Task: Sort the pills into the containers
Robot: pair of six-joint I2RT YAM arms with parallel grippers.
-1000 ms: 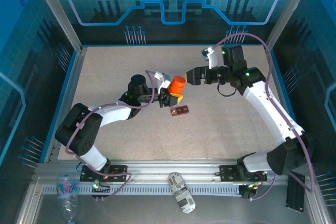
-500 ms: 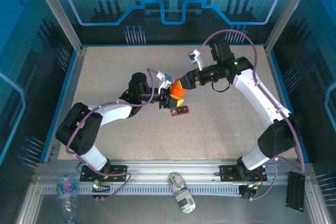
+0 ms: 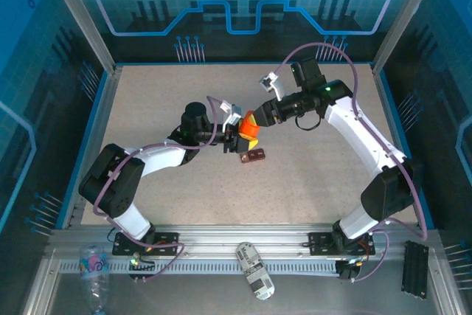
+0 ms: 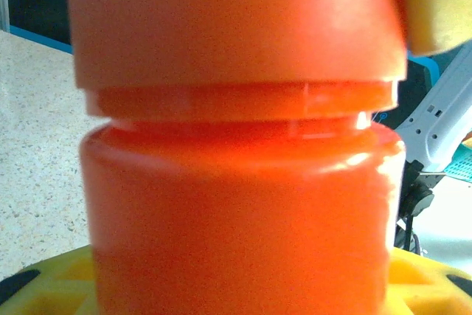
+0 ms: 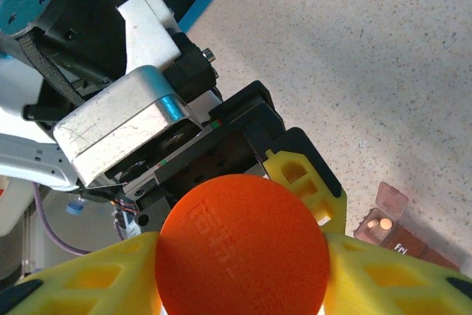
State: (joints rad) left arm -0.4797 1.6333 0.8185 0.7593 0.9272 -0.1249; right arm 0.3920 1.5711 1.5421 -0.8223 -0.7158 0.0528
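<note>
- While the left gripper [image 3: 237, 139] holds the orange bottle [image 4: 243, 212] by its body, the right gripper [image 3: 254, 121] pinches the cap [image 5: 242, 245] end-on.
- The containers [image 3: 253, 156] lie on the table [image 3: 147, 101] just beside the bottle, nearer the left gripper.

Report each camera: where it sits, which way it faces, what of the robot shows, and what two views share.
Top external: above and behind the bases, looking down on the table; both arms, left gripper and right gripper meeting at the orange bottle.
Left wrist: level, facing the bottle's side up close; own yellow fingers below.
Right wrist: looking down on the bottle's cap; own fingers flank it.
Shared: top external and right wrist both show the pill box.
</note>
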